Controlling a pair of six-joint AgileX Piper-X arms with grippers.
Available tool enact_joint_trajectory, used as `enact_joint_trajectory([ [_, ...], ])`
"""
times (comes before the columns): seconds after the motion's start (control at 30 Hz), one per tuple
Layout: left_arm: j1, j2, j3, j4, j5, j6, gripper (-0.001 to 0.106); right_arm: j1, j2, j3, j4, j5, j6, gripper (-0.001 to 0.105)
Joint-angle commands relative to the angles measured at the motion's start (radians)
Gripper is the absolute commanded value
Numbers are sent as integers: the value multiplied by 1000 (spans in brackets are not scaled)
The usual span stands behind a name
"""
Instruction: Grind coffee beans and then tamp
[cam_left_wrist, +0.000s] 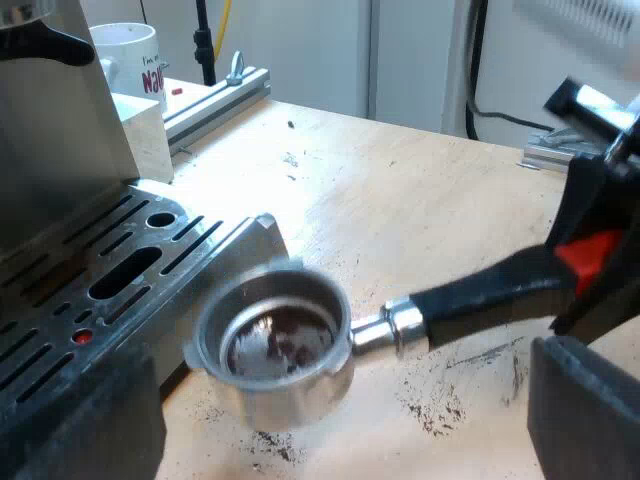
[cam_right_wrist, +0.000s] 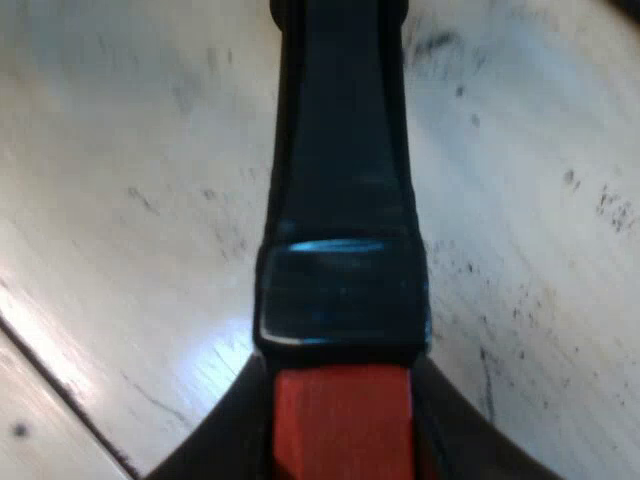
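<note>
The metal holder (cam_left_wrist: 275, 350) hangs just off the edge of the espresso machine's drip tray (cam_left_wrist: 100, 270), with dark grounds in its basket. Its dark handle (cam_left_wrist: 480, 295) runs away from the machine to a red end (cam_left_wrist: 590, 255). My right gripper (cam_left_wrist: 600, 200) holds that end. In the right wrist view the handle (cam_right_wrist: 340, 180) and its red end (cam_right_wrist: 343, 420) sit between the fingers of my right gripper (cam_right_wrist: 343, 445), shut on it above the wooden table. My left gripper (cam_left_wrist: 340, 430) is open, its fingers (cam_left_wrist: 585, 405) wide apart on the near side of the holder, with nothing between them.
A white mug (cam_left_wrist: 130, 60) with writing stands beyond the machine's body (cam_left_wrist: 50, 130). An aluminium rail (cam_left_wrist: 215, 100) lies by the mug. Spilled grounds (cam_left_wrist: 435, 410) speckle the wooden table (cam_left_wrist: 400, 190) under the holder.
</note>
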Motion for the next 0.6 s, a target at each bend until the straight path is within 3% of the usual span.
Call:
enact_joint_trajectory([
  [0.03, -1, 2, -1, -11, 12, -1, 76, -45, -14, 19, -117, -21, -45, 0],
  [0.17, -1, 2, -1, -11, 12, -1, 76, -103, -14, 57, -160, -48, -64, 0],
  [0.33, -1, 2, -1, -11, 3, -1, 76, -137, -14, 110, -160, -106, -139, 0],
  [0.6, -1, 2, -1, -11, -2, -1, 76, -137, -14, 196, -230, -113, -121, 0],
])
